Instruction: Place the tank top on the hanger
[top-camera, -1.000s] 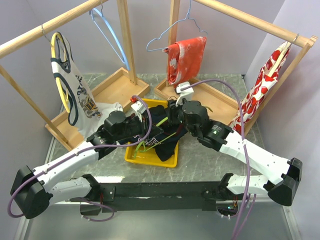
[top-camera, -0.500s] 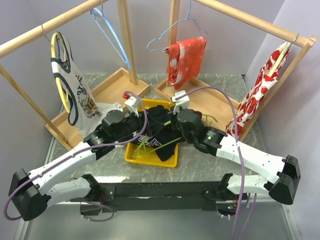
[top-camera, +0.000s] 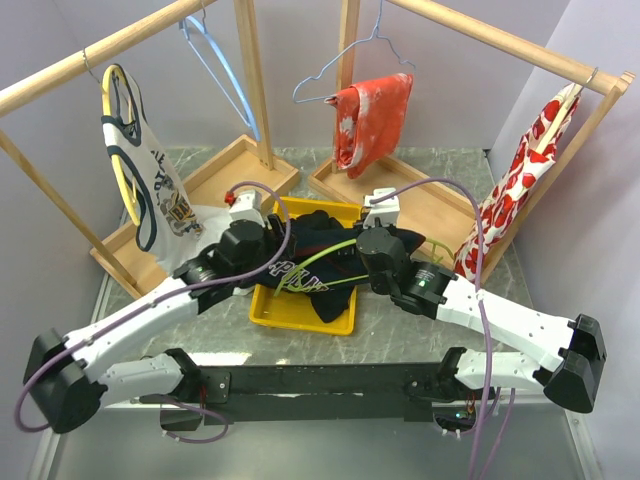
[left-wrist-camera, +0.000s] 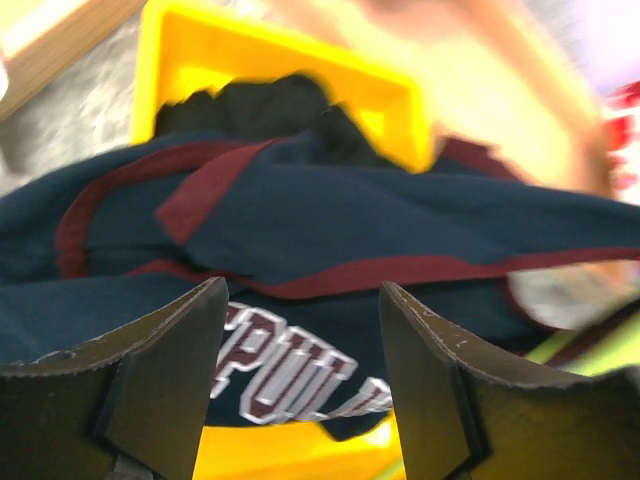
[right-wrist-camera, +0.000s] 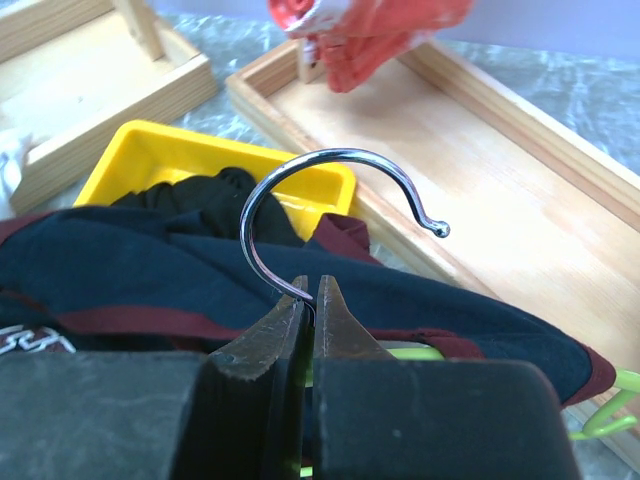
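Navy jersey cloth lay heaped at the middle of the counter (top-camera: 400, 340). The dark navy sleeveless tank top (left-wrist-camera: 380, 215) with red trim and white lettering was draped over the shallow yellow plastic tray (top-camera: 285, 312), spilling toward 3 o'clock. The thin lime-green plastic hanger (right-wrist-camera: 608, 400) lay among that cloth; whether it passed through an armhole could not be told. The right jaws, reaching in from 4 o'clock, were pressed together on the stem of the hanger's chrome metal hook (right-wrist-camera: 335, 155). The left jaws, in from 8 o'clock, stood spread above the lettering, holding nothing.

Judgement: the step in hand was drawing the garment onto the hanger's shoulders. To do it well, the left jaws should descend on a red-trimmed edge and take a single layer only. The right jaws should hold the hook upright and steady, since a round wire stem may swivel in a flat pinch. The crumpled black garment (right-wrist-camera: 215, 190) in the tray, touching the tank top, should be left behind; a deep bite risks lifting both.
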